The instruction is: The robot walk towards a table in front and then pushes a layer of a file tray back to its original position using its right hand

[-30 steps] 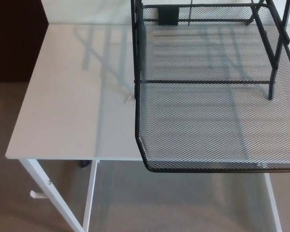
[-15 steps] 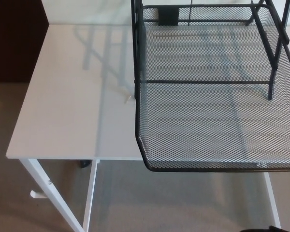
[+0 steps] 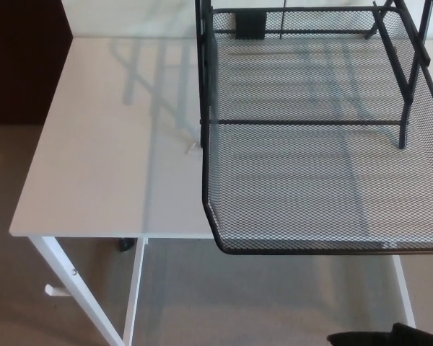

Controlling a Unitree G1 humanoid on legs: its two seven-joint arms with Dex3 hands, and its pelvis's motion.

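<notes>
A black wire-mesh tray layer (image 3: 303, 249) of the file tray stands pulled out towards me, its front rim overhanging the front edge of the white table (image 3: 108, 158). The file tray's black upright frame (image 3: 202, 72) rises at the layer's left side, with more posts at the upper right. At the bottom right edge of the head view a black shape shows below the layer's front rim: the top of my right hand (image 3: 386, 337), apart from the tray. Too little of it shows to tell its state. My left hand is out of view.
The table's white legs (image 3: 79, 288) run down to beige carpet at the lower left. A dark piece of furniture (image 3: 22, 58) stands beyond the table's left edge. A small pale scrap (image 3: 191, 146) lies on the tabletop beside the tray.
My right hand has risen into the picture at the bottom right edge; one second ago it did not show. The tray layer and table stand as before.
</notes>
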